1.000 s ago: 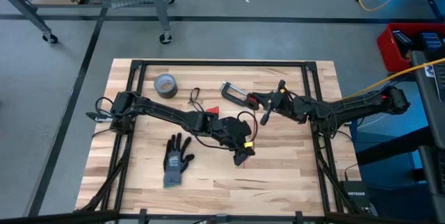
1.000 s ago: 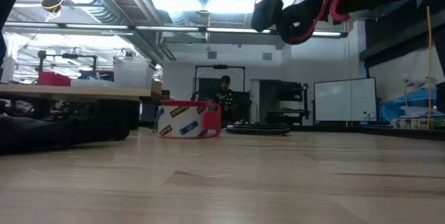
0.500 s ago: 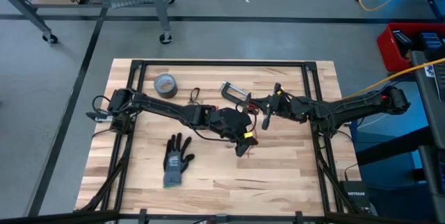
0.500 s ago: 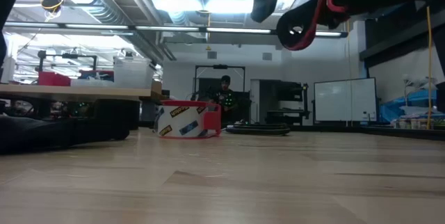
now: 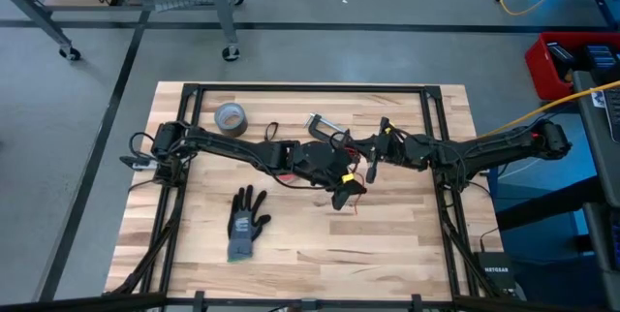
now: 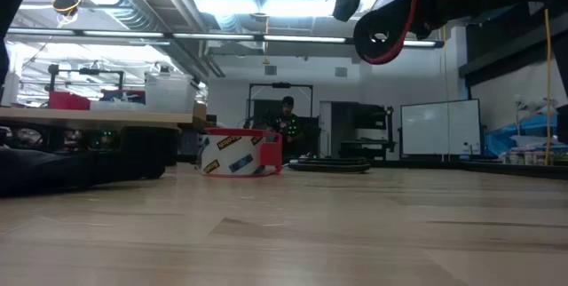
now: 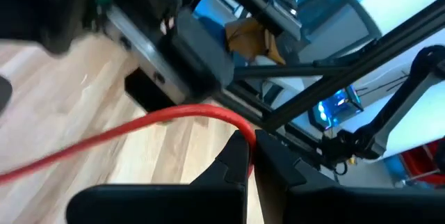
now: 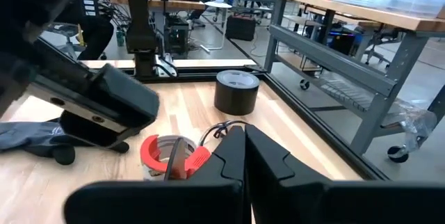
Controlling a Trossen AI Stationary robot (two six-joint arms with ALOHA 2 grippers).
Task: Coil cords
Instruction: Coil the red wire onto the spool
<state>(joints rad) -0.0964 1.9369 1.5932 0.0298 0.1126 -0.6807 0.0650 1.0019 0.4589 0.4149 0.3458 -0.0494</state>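
Note:
The red cord (image 7: 139,126) hangs in the air over the middle of the table between my two grippers. In the low view it droops in a loop (image 6: 390,53) well above the wood. My left gripper (image 5: 341,194) is shut on it. My right gripper (image 5: 372,160) is shut too and stands just beyond it toward the far right, fingertips close to the left one's. The black cord (image 5: 271,136) lies in a small loop on the table to the far left of both grippers, and no gripper touches it. My left gripper pinches the red cord (image 7: 245,135) between its two fingertips. From there the cord rises in an arc and runs away slack, clear of the table. My right gripper is shut. Its own fingers hide the spot at their tips, so whether it holds any part of the red cord, and which, cannot be told.
A grey duct-tape roll (image 5: 230,116) sits at the far left. A red-edged tape ring (image 8: 163,156) lies beside the black cord, under my left arm. A dark glove (image 5: 247,223) lies at the near left. A black frame (image 5: 310,87) borders the table.
My left gripper has gone up and toward the far edge, closing on my right gripper and staying shut on the red cord. The cord's hanging loop has risen with it.

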